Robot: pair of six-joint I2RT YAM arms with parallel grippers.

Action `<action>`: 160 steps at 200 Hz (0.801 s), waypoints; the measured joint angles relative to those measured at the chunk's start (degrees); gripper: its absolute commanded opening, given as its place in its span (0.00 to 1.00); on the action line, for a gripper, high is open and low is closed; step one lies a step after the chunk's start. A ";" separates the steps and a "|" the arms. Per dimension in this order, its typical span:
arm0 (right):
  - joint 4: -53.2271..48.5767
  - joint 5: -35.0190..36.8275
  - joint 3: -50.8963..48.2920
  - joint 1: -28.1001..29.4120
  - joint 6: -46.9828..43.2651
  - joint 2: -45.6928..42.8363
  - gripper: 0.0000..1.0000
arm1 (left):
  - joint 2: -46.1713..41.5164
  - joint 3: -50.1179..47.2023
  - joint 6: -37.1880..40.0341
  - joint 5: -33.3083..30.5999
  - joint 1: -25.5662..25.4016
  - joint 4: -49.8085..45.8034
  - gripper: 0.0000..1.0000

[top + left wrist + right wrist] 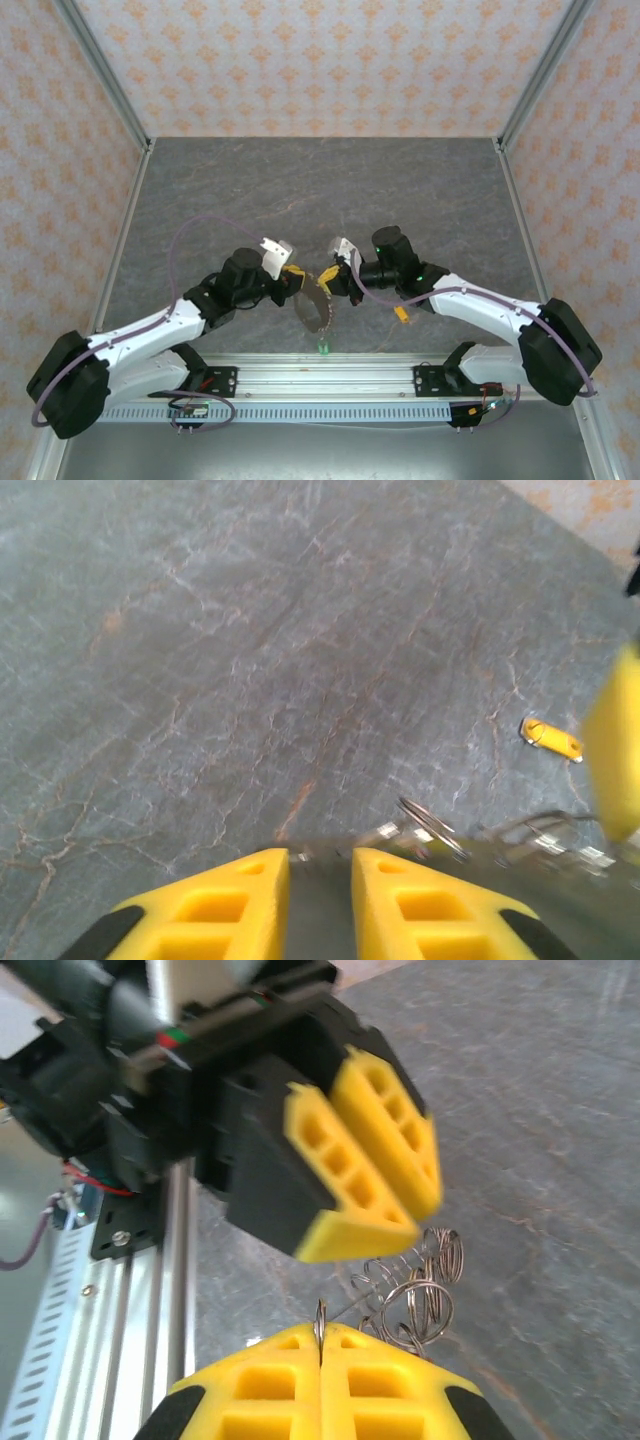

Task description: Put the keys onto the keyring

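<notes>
The two tools meet at the middle of the near half of the grey surface (300, 190), tips facing each other and almost touching. The right tool (320, 1345) is closed on a thin wire of the keyring (425, 1295). The ring's loops hang just beyond the tool's tips and down toward the surface.

The left tool (320, 858) has its yellow fingers a narrow gap apart. The keyring wire runs across just beyond their tips, and I cannot tell whether they touch it.

A green key (323, 348) lies just near of the ring, right at the edge of the metal rail (330, 372) that bounds the surface on the near side. A yellow key (402, 318) lies to the right, close beside the right arm's forearm.

Beyond the tools, the surface runs wide and flat to the far wall (320, 70) and out to the side walls. On the near side, the room between the tools and the rail is tight.
</notes>
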 measured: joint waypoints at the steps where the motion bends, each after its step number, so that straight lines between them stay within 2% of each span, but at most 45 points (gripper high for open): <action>1: -0.02 -0.09 0.00 0.00 0.02 0.00 0.00 | 0.11 0.00 0.04 0.00 0.02 0.02 0.19; 104: 3.78 -3.58 -0.92 0.24 0.94 3.72 0.00 | 8.70 1.68 -1.64 2.89 0.02 6.19 0.14; 137: 6.29 0.59 -3.17 0.46 0.61 3.63 0.00 | 8.59 1.73 -2.47 3.65 0.00 8.74 0.15; 160: 6.91 5.46 -5.03 0.44 -0.52 2.25 0.00 | 4.76 1.22 -1.51 3.06 0.00 8.96 0.18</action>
